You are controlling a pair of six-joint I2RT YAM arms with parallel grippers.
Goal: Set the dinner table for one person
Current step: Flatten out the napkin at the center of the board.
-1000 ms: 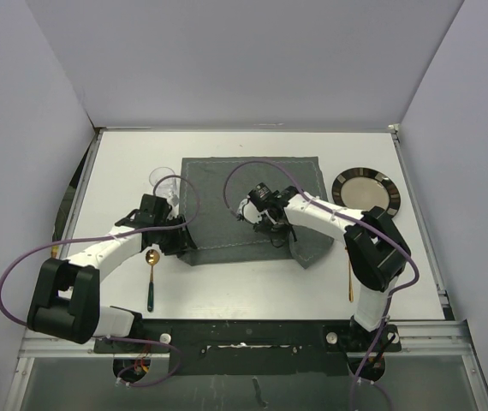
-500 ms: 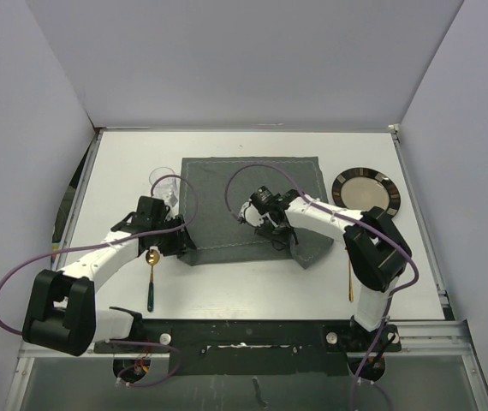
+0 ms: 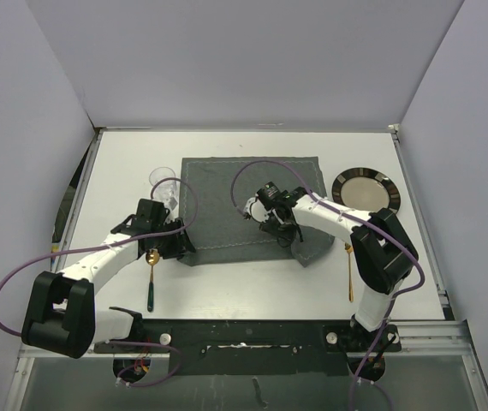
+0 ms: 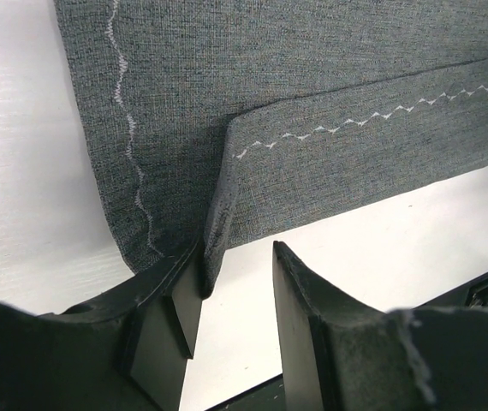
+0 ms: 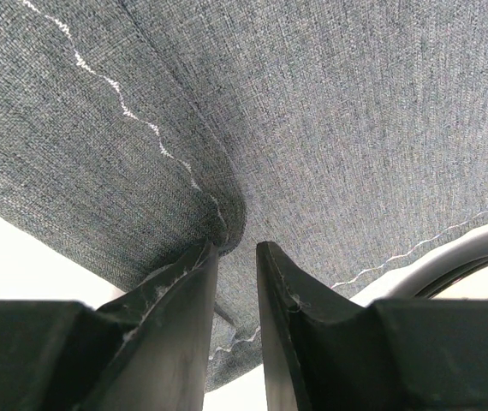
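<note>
The right arm's elbow swings out to the right, uncovering more of the slim gold utensil (image 3: 349,272) beside it, and the right gripper (image 5: 237,250) slides a touch rightward across the placemat (image 3: 244,193). Its fingers stand just a sliver apart with a puckered ridge of cloth running up to the tips. From this close view I cannot tell whether that ridge is nipped or already let go. The left gripper (image 4: 240,261) holds its post at the mat's near-left corner. Its jaws are apart with white tabletop showing between them, and the turned-over edge rests against one finger, not clamped. So this reads as mat-straightening work. That corner is doubled over on itself and the near-right corner is rumpled too, so the setting proper has yet to start. The dinner table (image 3: 244,291), flat, matte and white, spreads under everything. The pale, dark-rimmed round plate (image 3: 366,190) sits off the mat to the right, the clear glass (image 3: 162,181) is at its far-left corner, and the gold-bowled, dark-handled spoon (image 3: 151,278) lies near left. The mat is coarse grey weave, limp enough to fold, edged with white zigzag stitching (image 4: 355,122).
</note>
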